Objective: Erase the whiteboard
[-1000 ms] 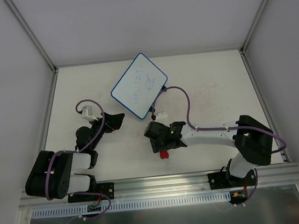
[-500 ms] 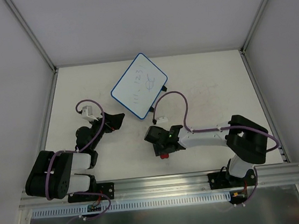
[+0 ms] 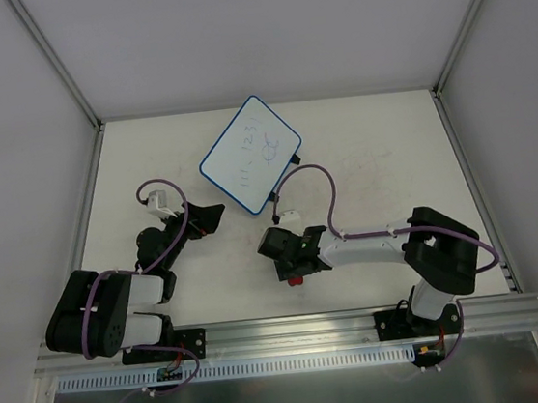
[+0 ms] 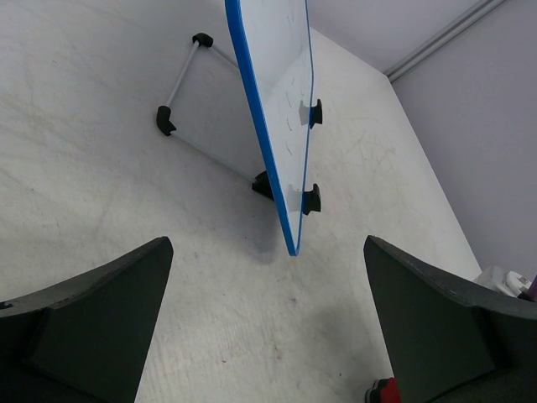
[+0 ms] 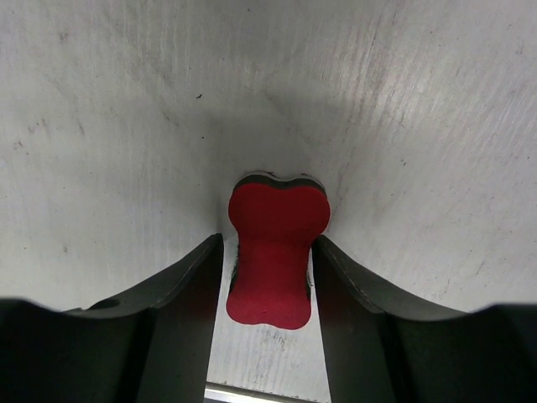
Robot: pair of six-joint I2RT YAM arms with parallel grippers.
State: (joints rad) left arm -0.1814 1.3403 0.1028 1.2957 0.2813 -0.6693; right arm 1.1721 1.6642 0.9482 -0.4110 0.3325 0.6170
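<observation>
The whiteboard (image 3: 250, 155), white with a blue rim and black marks on it, stands propped at the back middle of the table. In the left wrist view it (image 4: 273, 117) shows edge-on, with two black tabs. The red bone-shaped eraser (image 5: 275, 252) lies flat on the table, and a bit of it peeks out under the right gripper in the top view (image 3: 296, 278). My right gripper (image 5: 268, 243) is down over it, jaws closely on either side of its waist, with a thin gap on the left. My left gripper (image 3: 214, 214) is open and empty, left of the board.
The board's wire stand (image 4: 180, 84) with black feet rests on the table behind it. The right arm's purple cable (image 3: 331, 194) loops near the board's lower corner. An aluminium rail (image 3: 284, 334) runs along the near edge. Enclosure walls close off the sides and back.
My right gripper has moved a little left and toward the near edge, down over the red eraser, which now sits between its jaws. The left arm and the board have not moved.
</observation>
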